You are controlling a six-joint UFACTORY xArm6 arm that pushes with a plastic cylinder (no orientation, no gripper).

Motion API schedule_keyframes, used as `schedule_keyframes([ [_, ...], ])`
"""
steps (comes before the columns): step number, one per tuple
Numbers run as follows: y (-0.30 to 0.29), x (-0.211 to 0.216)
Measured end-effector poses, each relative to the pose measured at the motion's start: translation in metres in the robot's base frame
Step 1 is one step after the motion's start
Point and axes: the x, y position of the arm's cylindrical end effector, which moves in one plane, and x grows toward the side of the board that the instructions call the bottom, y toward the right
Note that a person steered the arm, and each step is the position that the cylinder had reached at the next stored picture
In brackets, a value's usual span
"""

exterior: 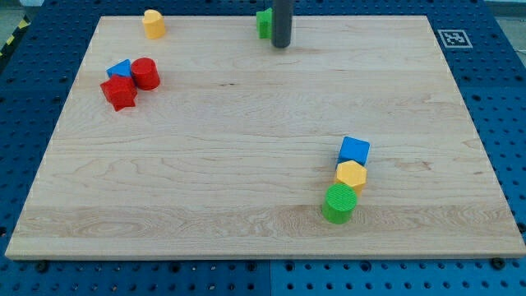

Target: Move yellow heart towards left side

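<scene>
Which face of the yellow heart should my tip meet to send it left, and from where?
Meet the yellow heart on its face toward the view's right and push toward the view's left; nothing lies between it and the board's left edge. My tip sits far to its right beside the green block, so travel left along the top edge first.

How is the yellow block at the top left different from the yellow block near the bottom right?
The yellow heart stands alone by the board's top edge, touching nothing; the yellow hexagon is squeezed between the blue cube and the green cylinder. The heart's outline looks lobed, the hexagon's flat-sided. My tip is nearer the heart than the hexagon, but touches neither. Both share the same yellow.
</scene>
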Motion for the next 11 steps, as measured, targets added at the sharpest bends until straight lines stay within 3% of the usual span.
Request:
schedule_keyframes([
  [1, -0.052, -0.011],
  [2, -0.075, -0.052],
  [5, -0.055, -0.053],
  [8, -0.199, -0.053],
  [11, -0.213, -0.053],
])
